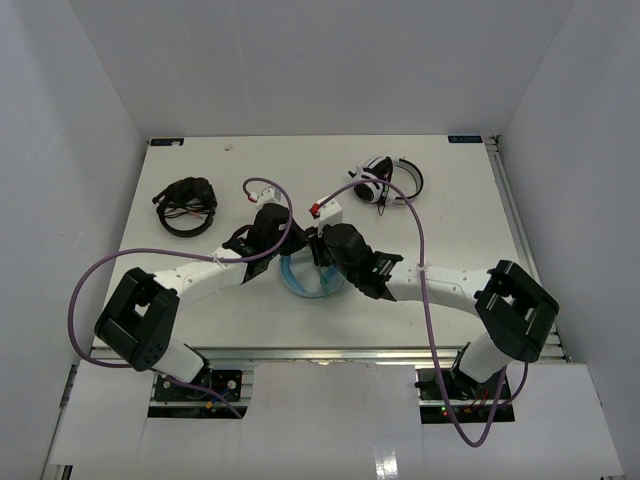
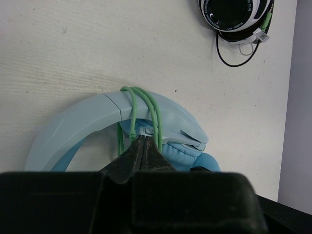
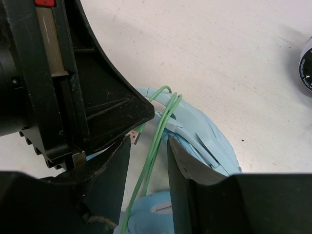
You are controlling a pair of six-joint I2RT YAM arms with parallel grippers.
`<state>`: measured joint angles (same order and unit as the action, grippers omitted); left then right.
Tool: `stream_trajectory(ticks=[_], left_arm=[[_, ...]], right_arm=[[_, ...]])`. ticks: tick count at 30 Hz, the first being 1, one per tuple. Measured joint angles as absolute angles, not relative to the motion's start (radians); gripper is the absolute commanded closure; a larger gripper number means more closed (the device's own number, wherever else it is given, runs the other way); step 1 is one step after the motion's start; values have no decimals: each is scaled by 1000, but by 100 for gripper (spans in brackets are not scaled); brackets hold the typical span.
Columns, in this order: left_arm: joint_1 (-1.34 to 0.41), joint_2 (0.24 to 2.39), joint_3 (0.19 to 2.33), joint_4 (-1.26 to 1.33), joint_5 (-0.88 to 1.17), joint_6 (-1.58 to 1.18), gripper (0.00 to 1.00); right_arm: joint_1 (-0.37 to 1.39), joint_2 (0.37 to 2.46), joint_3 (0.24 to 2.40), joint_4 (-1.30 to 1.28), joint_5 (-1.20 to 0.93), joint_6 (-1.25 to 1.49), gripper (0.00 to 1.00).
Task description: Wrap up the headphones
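The light blue headphones [image 1: 300, 286] lie at the middle of the table, with both grippers over them. The pale green cable [image 2: 146, 105] loops twice over the wide headband [image 2: 87, 119]. My left gripper [image 2: 140, 139] is shut, its tips right at the headband, and the cable's plug end [image 2: 132, 132] lies against them; whether it is pinched I cannot tell. My right gripper [image 3: 148, 151] is open, and its fingers [image 3: 183, 161] straddle two green cable strands [image 3: 152, 158] without squeezing them. The plug [image 3: 135, 137] pokes out under the left gripper's body. A blue ear cushion [image 3: 151, 214] sits below.
Black headphones [image 1: 186, 206] lie at the back left of the table. White-and-black headphones [image 1: 388, 181] lie at the back right and also show in the left wrist view [image 2: 236, 17]. Purple arm cables [image 1: 425, 290] arc above the table.
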<state>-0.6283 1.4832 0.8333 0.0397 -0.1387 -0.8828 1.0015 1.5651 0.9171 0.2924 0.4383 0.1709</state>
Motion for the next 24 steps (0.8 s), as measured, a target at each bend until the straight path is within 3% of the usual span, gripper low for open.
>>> stream_trajectory(ticks=[24], left_arm=[[-630, 1480, 789, 73, -139, -881, 100]], right_arm=[[986, 1547, 965, 262, 508, 207, 66]])
